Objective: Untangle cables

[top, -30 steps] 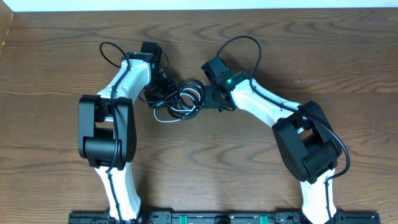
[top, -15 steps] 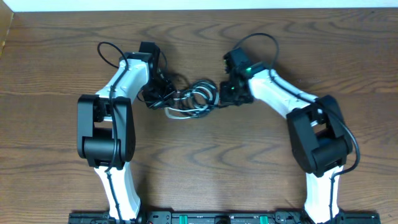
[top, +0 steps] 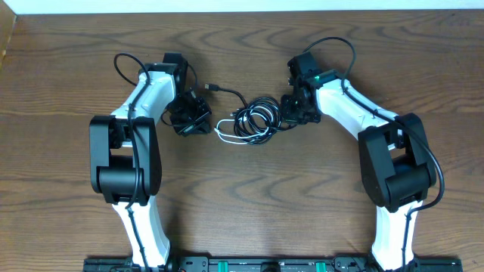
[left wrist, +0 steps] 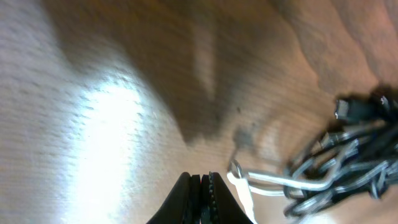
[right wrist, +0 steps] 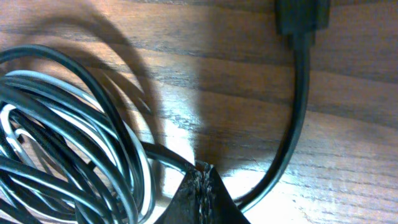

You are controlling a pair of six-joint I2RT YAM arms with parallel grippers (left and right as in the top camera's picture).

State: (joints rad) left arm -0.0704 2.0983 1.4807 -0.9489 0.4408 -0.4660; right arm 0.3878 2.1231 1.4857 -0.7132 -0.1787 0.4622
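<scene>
— Where are the cables to be found?
— The cables (top: 255,121) are seen coiled in a loose bundle on the worktop (top: 249,45), between the two arms. A white cord (top: 224,130) is looped out at the bundle's left side. One black strand is led up and to the left, ending in a small plug (top: 214,88).
— How is the left end effector held?
— The left end effector (left wrist: 200,185) is closed, its fingertips pressed together low over the wood. The white cord's end is seen just beside them; whether it is pinched cannot be told.
— And the right one?
— The right end effector (top: 290,115) is closed at the bundle's right edge, and a black strand is clamped at its tips. A black plug (right wrist: 301,15) is seen lying flat on the wood near it.
</scene>
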